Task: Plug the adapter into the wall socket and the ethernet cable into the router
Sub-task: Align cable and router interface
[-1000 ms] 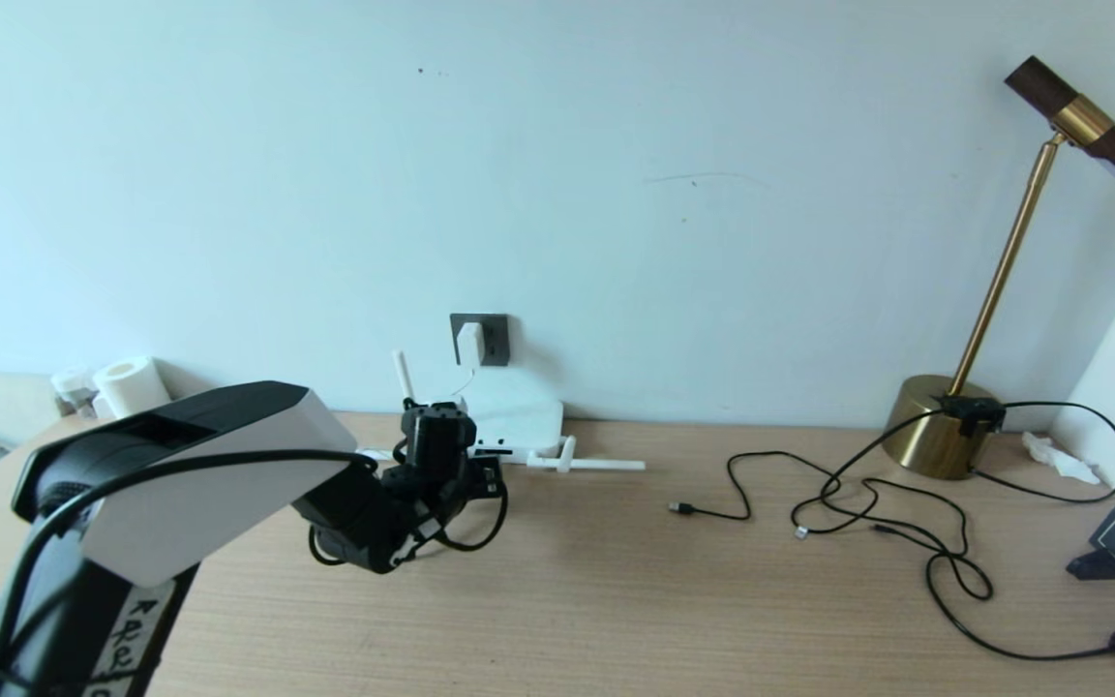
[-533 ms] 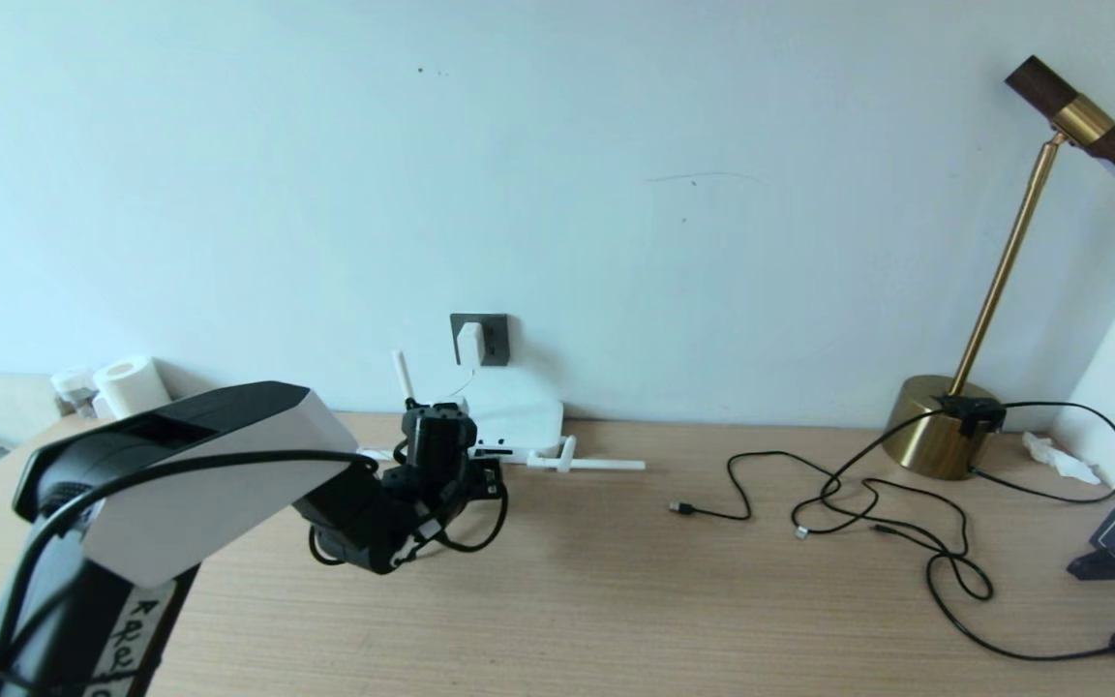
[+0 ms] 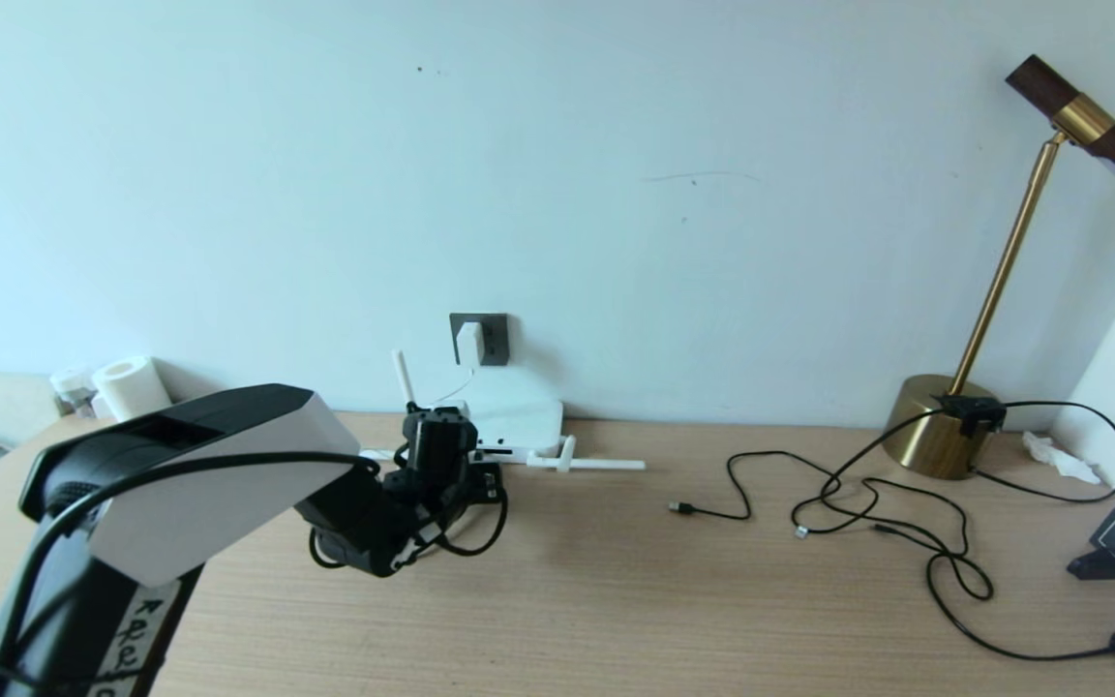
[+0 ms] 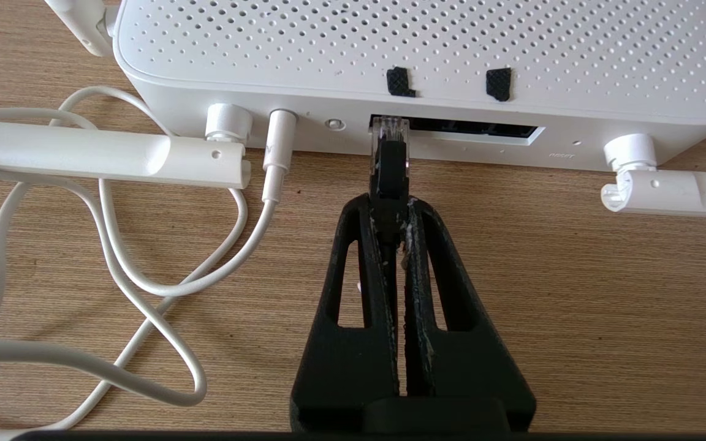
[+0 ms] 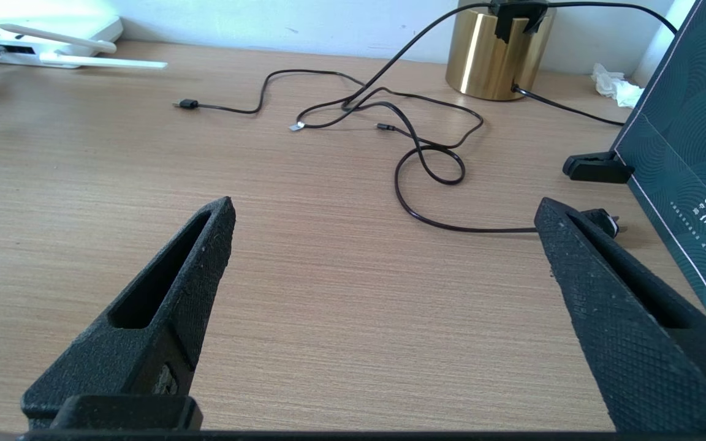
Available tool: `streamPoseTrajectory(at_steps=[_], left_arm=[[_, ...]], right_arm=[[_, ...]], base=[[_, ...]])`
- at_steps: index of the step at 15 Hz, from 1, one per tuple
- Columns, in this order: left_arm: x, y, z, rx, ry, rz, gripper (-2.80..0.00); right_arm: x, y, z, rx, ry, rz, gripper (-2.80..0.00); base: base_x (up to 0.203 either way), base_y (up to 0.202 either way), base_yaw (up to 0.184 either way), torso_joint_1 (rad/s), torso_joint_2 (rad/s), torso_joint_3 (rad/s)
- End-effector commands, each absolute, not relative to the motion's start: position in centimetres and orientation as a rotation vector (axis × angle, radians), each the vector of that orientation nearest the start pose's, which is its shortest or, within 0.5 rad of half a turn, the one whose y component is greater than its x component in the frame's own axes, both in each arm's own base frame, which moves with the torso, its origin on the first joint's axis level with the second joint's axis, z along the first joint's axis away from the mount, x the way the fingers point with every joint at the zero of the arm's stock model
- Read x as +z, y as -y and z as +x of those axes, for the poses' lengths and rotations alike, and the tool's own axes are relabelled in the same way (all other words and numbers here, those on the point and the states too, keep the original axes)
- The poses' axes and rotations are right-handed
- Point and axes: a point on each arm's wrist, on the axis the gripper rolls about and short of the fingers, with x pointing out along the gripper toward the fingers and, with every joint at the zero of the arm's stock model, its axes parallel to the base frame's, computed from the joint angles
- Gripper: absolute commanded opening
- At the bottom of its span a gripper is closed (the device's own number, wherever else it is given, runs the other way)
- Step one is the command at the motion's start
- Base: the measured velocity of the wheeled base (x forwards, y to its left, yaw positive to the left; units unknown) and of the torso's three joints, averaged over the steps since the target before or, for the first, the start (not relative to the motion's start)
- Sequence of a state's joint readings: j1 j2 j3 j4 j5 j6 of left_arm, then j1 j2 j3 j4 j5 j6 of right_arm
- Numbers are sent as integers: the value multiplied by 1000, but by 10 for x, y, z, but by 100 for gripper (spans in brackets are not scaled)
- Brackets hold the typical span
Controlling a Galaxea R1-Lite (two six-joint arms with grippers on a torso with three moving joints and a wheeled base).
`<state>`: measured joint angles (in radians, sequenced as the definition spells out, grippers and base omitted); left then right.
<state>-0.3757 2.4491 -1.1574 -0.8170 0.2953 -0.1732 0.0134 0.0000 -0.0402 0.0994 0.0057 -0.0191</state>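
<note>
At router (image 4: 414, 55) front edge: left gripper (image 4: 397, 211) clamped on ethernet cable (image 4: 390, 165) just behind plug, clear tip lined up at port slot, probably for straight push. Adapter (image 3: 469, 343) already in wall socket (image 3: 492, 339). Right gripper (image 5: 383, 245) idle, spread wide over surface (image 5: 328, 306).

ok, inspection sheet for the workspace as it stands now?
Surface: wooden desk.
Job's things: adapter sits in the wall socket; router flat on the desk; ethernet cable plug tip at the router's port slot, full seating unclear.
Clutter: brass lamp, toilet roll, dark box.
Grippers: left claw shut on the ethernet cable; right claw open over bare desk.
Cables: white cord looped by the router; thin black cables near the lamp.
Surroundings: pale wall.
</note>
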Motion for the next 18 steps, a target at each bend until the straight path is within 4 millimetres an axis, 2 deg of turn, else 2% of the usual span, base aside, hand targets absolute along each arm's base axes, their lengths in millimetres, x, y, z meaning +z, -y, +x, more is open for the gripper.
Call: streamPoseTrajectory(at_steps=[1,18], left_arm=[[-2,156,413,-38,-452,-14,-280],[8,157,409,-44,-438,-18,-280]], right_arm=[[76,0,-26,21,-61,-20,0],[76,0,-26,21,-61,-20,0]], base=[[0,0,0,0,0,0],[0,0,0,0,0,0]])
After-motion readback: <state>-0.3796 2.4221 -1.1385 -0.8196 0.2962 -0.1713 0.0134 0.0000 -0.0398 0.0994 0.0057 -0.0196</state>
